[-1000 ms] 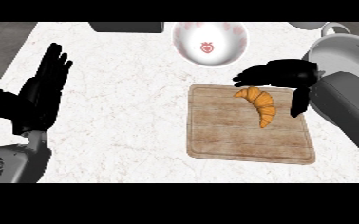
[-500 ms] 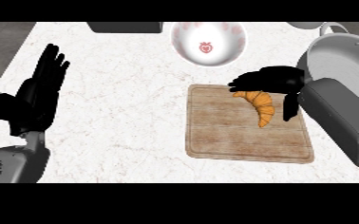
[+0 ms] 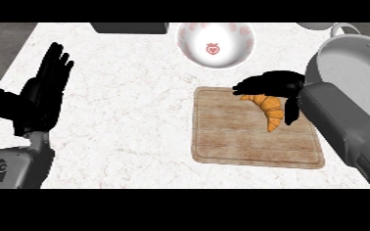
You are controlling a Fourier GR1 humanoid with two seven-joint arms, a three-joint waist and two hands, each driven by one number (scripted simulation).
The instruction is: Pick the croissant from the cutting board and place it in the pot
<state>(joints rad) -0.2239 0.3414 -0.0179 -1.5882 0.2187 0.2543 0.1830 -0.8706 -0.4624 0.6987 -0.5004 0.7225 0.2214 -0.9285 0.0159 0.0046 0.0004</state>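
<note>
The croissant (image 3: 268, 108) lies on the cutting board (image 3: 245, 142), and the right hand (image 3: 274, 84) curls down over its top end, so it should hold the fat middle because the croissant looks light, soft and flaky.

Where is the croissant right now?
In the head view the croissant lies on the cutting board's upper right part, under the right hand.
</note>
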